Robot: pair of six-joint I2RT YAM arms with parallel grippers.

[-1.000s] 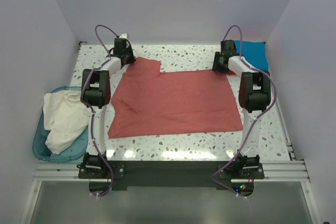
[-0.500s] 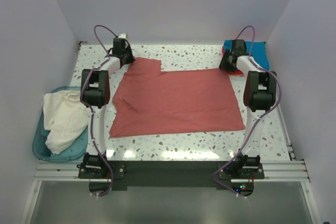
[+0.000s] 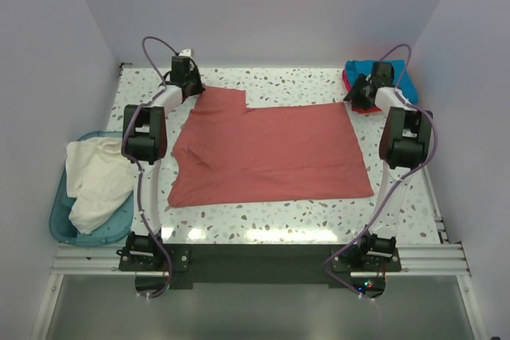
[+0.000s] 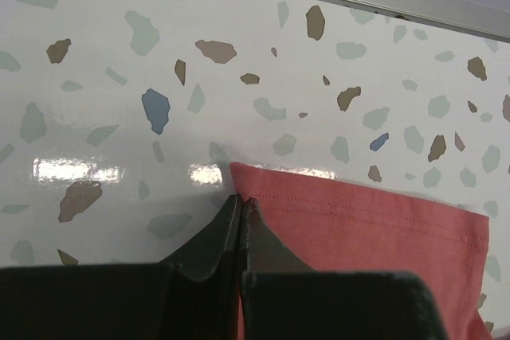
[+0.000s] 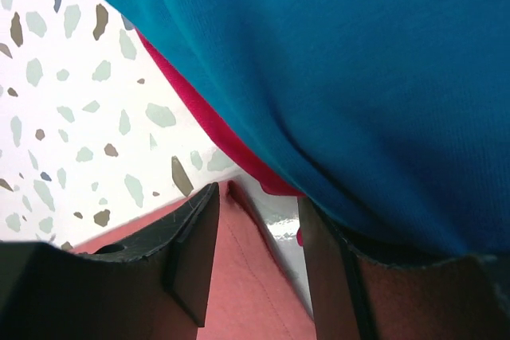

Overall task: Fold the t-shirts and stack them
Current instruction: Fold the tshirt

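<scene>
Left claw (image 4: 241, 198), reaching far, clenches brick-red t-shirt (image 3: 271, 149) corner (right claw (image 5: 259, 197) released beside teal t-shirt (image 5: 358, 77)).

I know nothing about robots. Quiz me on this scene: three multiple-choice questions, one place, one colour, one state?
1. Where does the cream-white t-shirt lie? A. in the light-blue bin B. mid-table C. far right corner
2. What colour is the spread t-shirt on the table? A. teal-blue B. cream-white C. brick-red
3. How is the left gripper? A. wide open B. shut on the spread t-shirt's corner C. holding the bin
Answers: A, it drapes over the bin; C, brick-red cloth covers the centre; B, its fingers meet on the hem.
</scene>
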